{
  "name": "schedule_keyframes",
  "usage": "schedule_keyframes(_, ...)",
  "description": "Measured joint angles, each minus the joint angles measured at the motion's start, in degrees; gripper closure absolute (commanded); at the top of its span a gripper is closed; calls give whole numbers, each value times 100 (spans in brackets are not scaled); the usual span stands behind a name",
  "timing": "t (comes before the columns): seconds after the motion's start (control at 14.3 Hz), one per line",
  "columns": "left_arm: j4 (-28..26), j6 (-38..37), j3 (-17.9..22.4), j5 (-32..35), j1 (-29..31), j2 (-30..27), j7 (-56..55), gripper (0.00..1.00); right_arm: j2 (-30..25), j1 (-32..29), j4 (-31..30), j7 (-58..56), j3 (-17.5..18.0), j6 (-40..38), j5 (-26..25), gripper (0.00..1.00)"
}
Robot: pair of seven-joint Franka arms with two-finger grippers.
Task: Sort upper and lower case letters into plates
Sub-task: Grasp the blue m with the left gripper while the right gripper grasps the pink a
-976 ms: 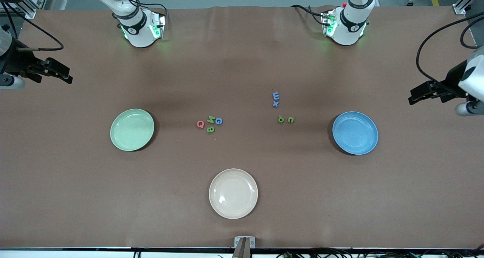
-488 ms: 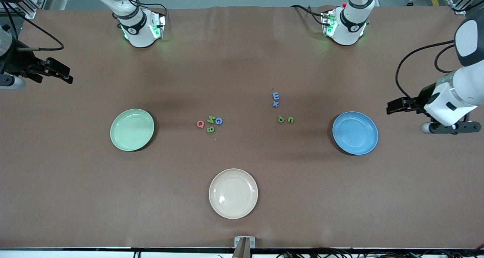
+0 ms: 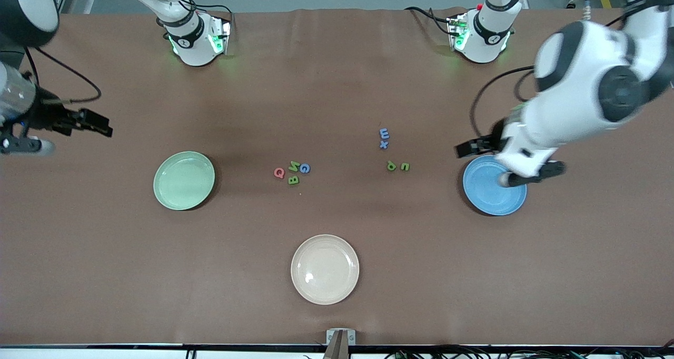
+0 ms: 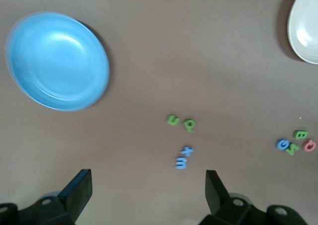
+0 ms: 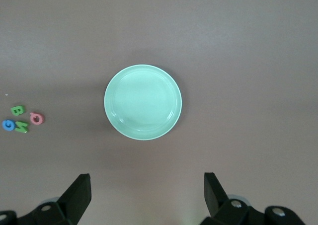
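The capitals lie mid-table in a cluster: red Q (image 3: 279, 172), green N (image 3: 295, 166), blue G (image 3: 305, 168), green B (image 3: 293, 180). The lower-case letters lie toward the left arm's end: blue m (image 3: 384, 133), blue x (image 3: 384, 145), green p (image 3: 391, 165), green n (image 3: 404, 166). The light green plate (image 3: 184, 180) and the blue plate (image 3: 484, 193) are empty. My left gripper (image 3: 467, 149) is open in the air over the blue plate's rim (image 4: 57, 61). My right gripper (image 3: 97, 125) is open and empty in the air, off from the green plate (image 5: 143, 102).
A cream-white plate (image 3: 325, 269) sits nearest the front camera, mid-table. The left arm's white forearm (image 3: 574, 96) covers part of the blue plate. Both arm bases (image 3: 195, 38) stand along the edge farthest from the front camera.
The left arm has swung in from its end of the table until its gripper is over the blue plate's rim. The right gripper has shifted slightly toward the green plate. The letters have not moved.
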Motion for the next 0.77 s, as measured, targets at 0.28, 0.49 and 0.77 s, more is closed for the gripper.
schedule_keyframes(0.28,-720,785,-12,2,-717,148,-767,0,807,67,382,375,31,117,166,0)
schedule_keyframes(0.49,-1340,1389,-15,2,-1082,180,-1255,0,1015,517,21,1319,92,923,346,0)
schedule_keyframes(0.77,-1558,1897,-11,4,-1549,457,-2022,0,1156,1304,-1003,2308,116,2416,485,0)
